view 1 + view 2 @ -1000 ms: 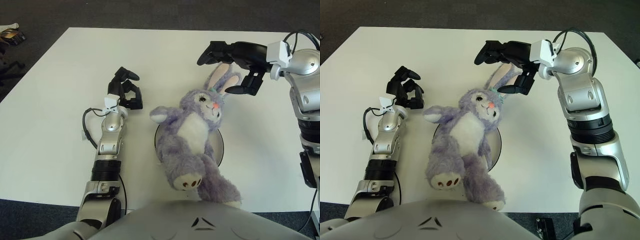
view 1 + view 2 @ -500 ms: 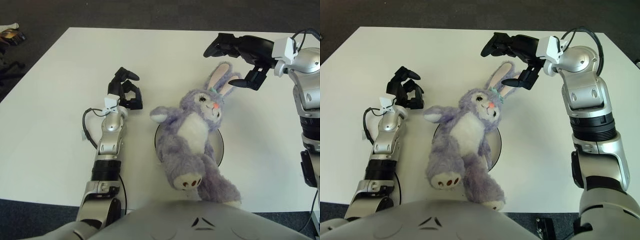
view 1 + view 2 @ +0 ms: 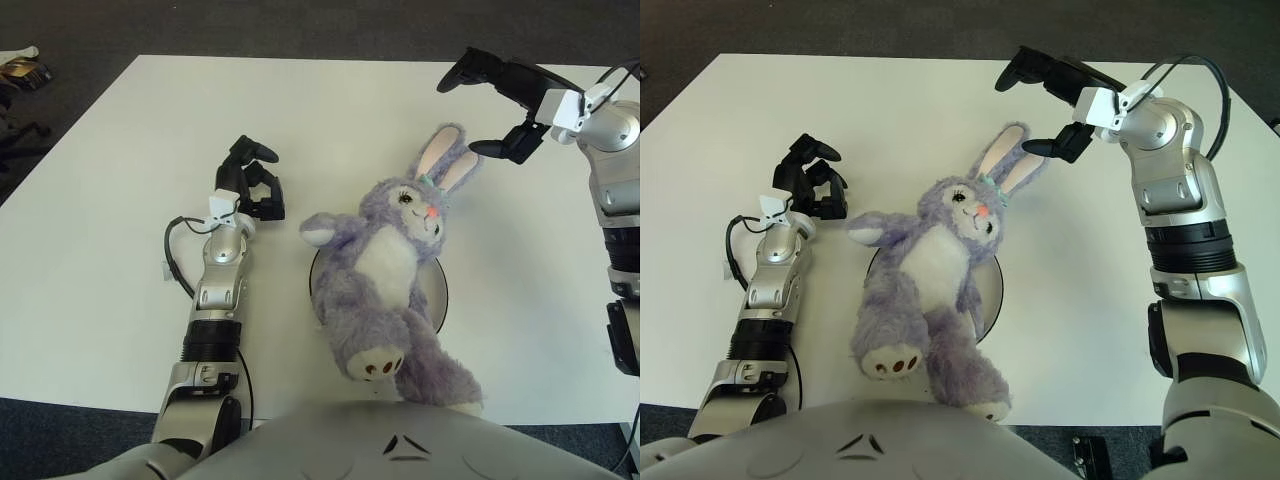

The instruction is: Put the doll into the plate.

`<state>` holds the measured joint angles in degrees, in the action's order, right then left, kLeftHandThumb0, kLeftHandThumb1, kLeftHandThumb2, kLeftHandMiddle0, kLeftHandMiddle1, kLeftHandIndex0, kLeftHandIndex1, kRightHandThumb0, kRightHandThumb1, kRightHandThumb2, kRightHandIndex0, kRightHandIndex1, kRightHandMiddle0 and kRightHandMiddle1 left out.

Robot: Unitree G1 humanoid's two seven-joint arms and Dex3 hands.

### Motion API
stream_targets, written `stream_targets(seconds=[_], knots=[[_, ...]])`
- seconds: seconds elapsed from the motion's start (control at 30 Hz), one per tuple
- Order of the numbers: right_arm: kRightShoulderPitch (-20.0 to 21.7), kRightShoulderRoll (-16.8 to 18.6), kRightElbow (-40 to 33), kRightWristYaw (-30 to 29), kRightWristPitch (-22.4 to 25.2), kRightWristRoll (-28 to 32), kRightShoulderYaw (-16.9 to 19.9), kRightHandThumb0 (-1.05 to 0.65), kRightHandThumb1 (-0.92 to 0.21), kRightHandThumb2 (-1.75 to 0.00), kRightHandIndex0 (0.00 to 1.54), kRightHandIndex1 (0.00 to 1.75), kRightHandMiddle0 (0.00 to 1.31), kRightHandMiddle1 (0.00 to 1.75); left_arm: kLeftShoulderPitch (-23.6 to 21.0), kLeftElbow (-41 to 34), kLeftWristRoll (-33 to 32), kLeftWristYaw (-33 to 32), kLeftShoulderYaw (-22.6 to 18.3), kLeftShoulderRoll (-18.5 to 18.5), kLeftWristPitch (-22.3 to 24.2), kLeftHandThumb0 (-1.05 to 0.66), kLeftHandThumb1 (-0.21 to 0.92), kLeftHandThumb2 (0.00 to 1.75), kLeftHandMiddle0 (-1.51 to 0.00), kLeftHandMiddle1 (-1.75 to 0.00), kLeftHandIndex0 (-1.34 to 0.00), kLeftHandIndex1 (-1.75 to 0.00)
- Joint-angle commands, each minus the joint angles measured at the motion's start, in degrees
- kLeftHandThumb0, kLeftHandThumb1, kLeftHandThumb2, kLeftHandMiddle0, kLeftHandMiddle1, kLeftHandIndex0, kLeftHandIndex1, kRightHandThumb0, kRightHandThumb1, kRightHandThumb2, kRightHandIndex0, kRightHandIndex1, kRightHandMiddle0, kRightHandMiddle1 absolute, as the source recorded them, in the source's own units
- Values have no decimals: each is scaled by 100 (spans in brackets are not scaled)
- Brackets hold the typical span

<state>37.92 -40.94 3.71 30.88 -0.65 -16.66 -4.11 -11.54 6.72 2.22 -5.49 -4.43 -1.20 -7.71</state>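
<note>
Two views, same scene:

Left eye view
Surface: white table [image 3: 120, 180], plain top; near edge partly hidden by my grey torso [image 3: 390, 445].
Room: dark carpet [image 3: 300, 25] beyond far edge; small brown object [image 3: 22, 70] on floor top left, can't tell what it is.
Doll: purple plush rabbit [image 3: 385, 270], on its back, body over black-rimmed white plate [image 3: 438, 295]; only plate's rim shows either side of it. Head and pink-lined ears lie past the rim toward far right, legs hang off near rim toward me.
L hand: my left hand [image 3: 250, 180] shows on table just left of doll's arm, not touching it; fingers curled in, holding nothing.
R hand: my right hand [image 3: 500, 105] in the air above and right of the ears, fingers spread wide, holding nothing, clear of doll.

Right eye view
Surface: same table, more of right side shows, w/ right arm [image 3: 1170, 200] running down that side; black cable looped at the wrist.
Doll: same pose, plate rim seen at right of its belly.
R hand: lower fingertip near ear tip, gap betw. them.

Change vs 1 s ago
R hand: has lifted up and away to the right, off the ears, fingers slightly closer together.
Doll, plate, L hand: unmoved.
</note>
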Motion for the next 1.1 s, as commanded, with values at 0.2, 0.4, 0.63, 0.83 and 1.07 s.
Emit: stream_targets(seconds=[0.2,0.4,0.63,0.83,1.07], knots=[[-349,-4,-191,-532,631,-454,121,19,-2,-149,0,75,4,126,-55,158,-67,91,-46,-110,-116,-1,4,164,-80,-175,-60,-174],[-592,57,-80,-976,811,-669,210,19,-3,-150,1,74,4,127,-67,274,-27,54,-40,-140,-243,-1,4,164,-81,-175,-60,-174],[-789,278,16,-1611,936,-757,343,21,-6,-152,3,76,6,128,-75,301,-29,19,-48,-136,-219,-1,4,164,-81,-175,-60,-175],[-811,347,797,-2320,322,-858,276,20,-9,-151,10,85,13,129,-57,269,-40,24,-52,-137,-145,-1,5,163,-80,-175,-59,-175],[-669,611,2279,-3370,-367,-801,317,17,-11,-149,24,127,25,154,-81,375,-76,51,-69,-138,-244,-1,5,163,-79,-175,-59,-175]])
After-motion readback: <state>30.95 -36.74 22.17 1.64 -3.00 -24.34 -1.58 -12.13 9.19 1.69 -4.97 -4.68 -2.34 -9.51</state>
